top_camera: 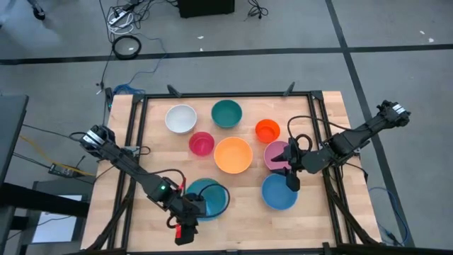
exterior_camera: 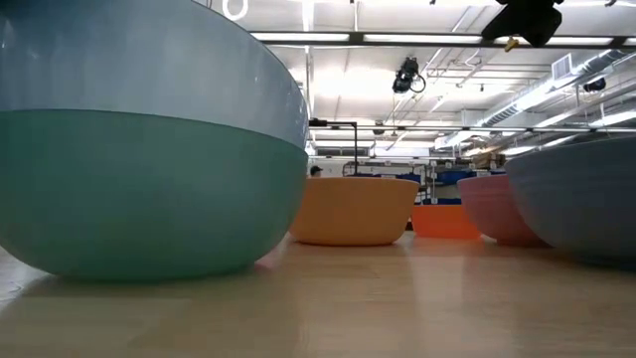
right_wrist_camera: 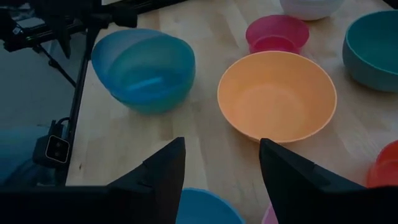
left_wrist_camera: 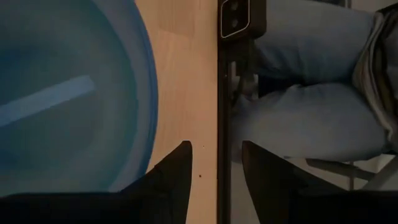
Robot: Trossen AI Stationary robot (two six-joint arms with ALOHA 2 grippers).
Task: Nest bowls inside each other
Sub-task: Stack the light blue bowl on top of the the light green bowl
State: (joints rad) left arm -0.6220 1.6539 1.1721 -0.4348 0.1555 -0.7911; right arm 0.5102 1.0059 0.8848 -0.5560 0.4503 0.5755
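A blue bowl sits tilted inside a teal-green bowl at the near left of the table. My left gripper is open just beside its near rim, over bare wood, with nothing between the fingers. My right gripper hovers open above the gap between a pink bowl and a second blue bowl. Standing singly on their bases are an orange-yellow bowl, a small red bowl, a small orange-red bowl, a teal bowl and a white bowl.
The black frame rail runs along the table's near edge, close to my left gripper. Beyond it a person's legs in jeans are visible. Bare wood lies along the near edge between the two blue bowls.
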